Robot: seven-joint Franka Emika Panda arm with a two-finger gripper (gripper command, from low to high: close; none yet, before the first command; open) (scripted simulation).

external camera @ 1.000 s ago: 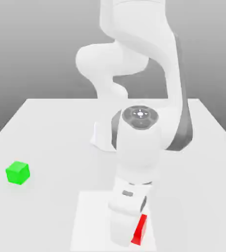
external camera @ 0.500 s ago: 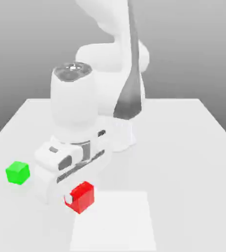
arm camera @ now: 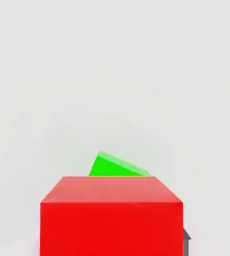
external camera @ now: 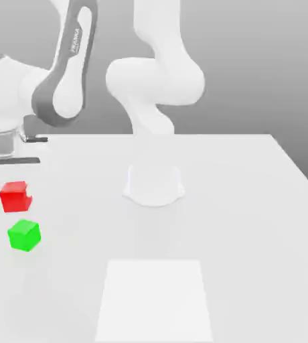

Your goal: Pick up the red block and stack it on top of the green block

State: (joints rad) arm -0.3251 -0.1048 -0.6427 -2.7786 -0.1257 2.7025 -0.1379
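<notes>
The fingers of the white robot gripper [external camera: 16,195] are clamped on the small matte red cube [external camera: 14,197]. In the exterior view, this cube appears near the left edge of the pale grey worktop [external camera: 230,221], with a pale fingertip covering a small part of its right side. The small matte green cube [external camera: 25,235] rests on the worktop, also near that left edge, and closer to the front edge than to the back one. In the exterior view the red cube appears just above it, and a narrow gap shows between the two. In the hand view the red cube hides part of the green one, and the green cube is turned at an angle to it. A flat white square [external camera: 154,301] lies towards the front edge of the worktop, around the middle of its width. The white arm [external camera: 155,84] stands nearer to the back edge and reaches to the exterior view's left.
</notes>
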